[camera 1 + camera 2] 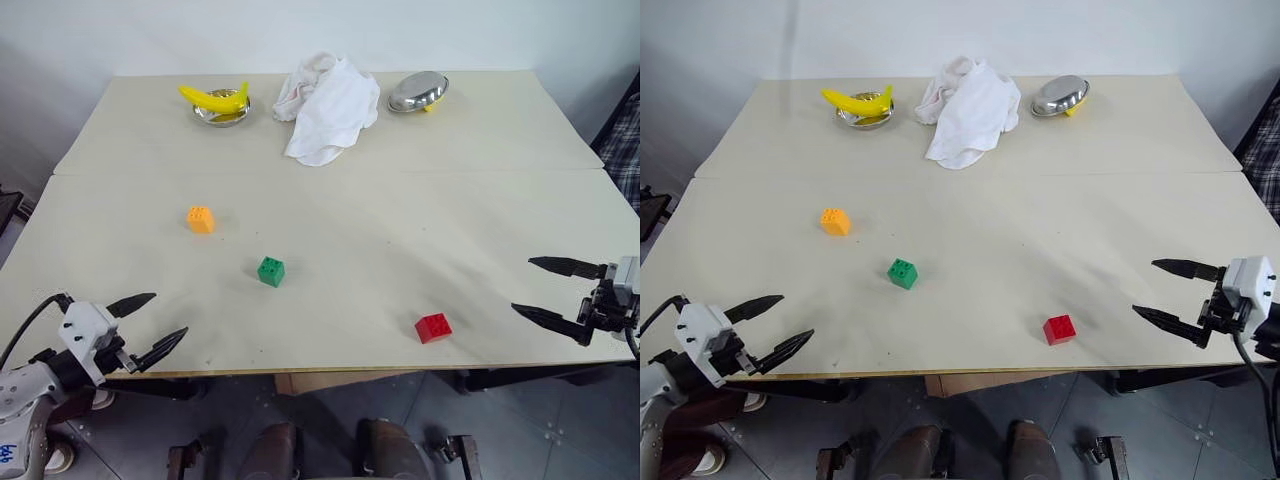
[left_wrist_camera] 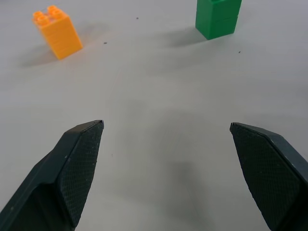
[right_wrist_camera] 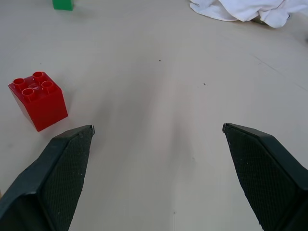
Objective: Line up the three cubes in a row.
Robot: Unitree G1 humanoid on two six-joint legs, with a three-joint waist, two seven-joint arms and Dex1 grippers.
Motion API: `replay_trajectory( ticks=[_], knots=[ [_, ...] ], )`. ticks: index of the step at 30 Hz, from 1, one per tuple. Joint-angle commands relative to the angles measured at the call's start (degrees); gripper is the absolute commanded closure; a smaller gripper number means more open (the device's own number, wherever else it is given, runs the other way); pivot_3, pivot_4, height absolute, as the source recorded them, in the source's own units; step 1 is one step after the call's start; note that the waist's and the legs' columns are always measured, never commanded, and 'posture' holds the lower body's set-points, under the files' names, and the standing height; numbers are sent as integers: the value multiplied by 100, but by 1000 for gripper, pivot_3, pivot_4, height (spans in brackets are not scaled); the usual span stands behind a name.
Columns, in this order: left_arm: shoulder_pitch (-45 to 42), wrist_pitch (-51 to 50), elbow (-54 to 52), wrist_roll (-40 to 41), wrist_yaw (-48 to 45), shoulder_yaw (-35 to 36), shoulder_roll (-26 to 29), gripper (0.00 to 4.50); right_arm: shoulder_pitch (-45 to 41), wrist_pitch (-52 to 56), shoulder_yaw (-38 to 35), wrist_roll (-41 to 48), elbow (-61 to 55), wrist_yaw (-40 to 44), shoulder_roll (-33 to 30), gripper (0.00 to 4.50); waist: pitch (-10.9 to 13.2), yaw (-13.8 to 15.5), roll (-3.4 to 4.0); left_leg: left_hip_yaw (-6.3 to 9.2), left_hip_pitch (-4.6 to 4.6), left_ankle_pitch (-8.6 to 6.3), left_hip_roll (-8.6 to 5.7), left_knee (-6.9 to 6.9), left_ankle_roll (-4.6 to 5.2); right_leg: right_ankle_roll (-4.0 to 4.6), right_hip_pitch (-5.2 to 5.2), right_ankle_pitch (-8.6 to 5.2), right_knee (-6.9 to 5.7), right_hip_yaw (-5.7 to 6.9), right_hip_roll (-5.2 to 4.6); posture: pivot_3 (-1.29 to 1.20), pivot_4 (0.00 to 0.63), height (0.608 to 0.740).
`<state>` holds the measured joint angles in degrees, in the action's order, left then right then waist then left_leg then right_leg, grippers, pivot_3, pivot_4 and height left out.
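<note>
left eye view: orange cube [image 1: 201,219], green cube [image 1: 271,271], red cube [image 1: 433,327] between wide, empty left pincer [image 1: 146,326] and right pincer [image 1: 546,291]

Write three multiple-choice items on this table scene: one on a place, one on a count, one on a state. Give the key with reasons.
1. Which cube lies nearest the right gripper?
A. orange cube
B. green cube
C. red cube

2. How many metal bowls stand at the table's far side?
A. two
B. three
C. four

3. How does the left gripper stand?
A. shut on a cube
B. open, holding nothing
C. shut on the cloth

Key:
1 C: the red cube sits near the front edge on the right, while the green cube and orange cube lie farther left.
2 A: one metal bowl holds the banana, another metal bowl is tipped beside the white cloth.
3 B: its fingers are spread over bare table.
</note>
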<state>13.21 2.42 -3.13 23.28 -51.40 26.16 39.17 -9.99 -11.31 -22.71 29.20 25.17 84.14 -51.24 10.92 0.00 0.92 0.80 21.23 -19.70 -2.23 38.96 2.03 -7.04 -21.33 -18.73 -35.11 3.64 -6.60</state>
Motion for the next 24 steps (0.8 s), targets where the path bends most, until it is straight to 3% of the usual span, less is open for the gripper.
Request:
replay_trajectory(
  ticks=[1, 8, 16, 24],
  knots=[
    [50, 26, -115, -51, 66, 69, 47, 28, -8, -22, -83, 33, -103, -15, -46, 0, 0, -1, 0, 0, 0, 0, 0, 0, 0, 0, 0, 0, 0, 0, 0, 0, 150, 740],
    [-54, -330, -429, 460, -692, -311, 192, 28, 173, 101, -444, 94, -38, 75, -436, 0, 0, 13, 0, 0, 0, 0, -1, 1, 0, 0, 0, 0, 0, 0, 0, 0, 150, 740],
    [-484, -234, -888, 312, -1316, -1191, 312, 28, 446, -621, -738, -224, 1386, 675, -1325, 0, -1, -10, 2, 0, -4, 0, 1, 0, 2, 0, 9, 0, 6, 0, 0, 0, 150, 740],
    [-461, -242, -1103, 406, -1374, -1269, 288, 28, 328, 789, 404, -34, -1110, 455, -1172, 0, -7, -141, 13, -8, -5, 4, 9, 1, -6, 0, 2, 0, -2, 0, 6, 0, 150, 740]
  ],
)
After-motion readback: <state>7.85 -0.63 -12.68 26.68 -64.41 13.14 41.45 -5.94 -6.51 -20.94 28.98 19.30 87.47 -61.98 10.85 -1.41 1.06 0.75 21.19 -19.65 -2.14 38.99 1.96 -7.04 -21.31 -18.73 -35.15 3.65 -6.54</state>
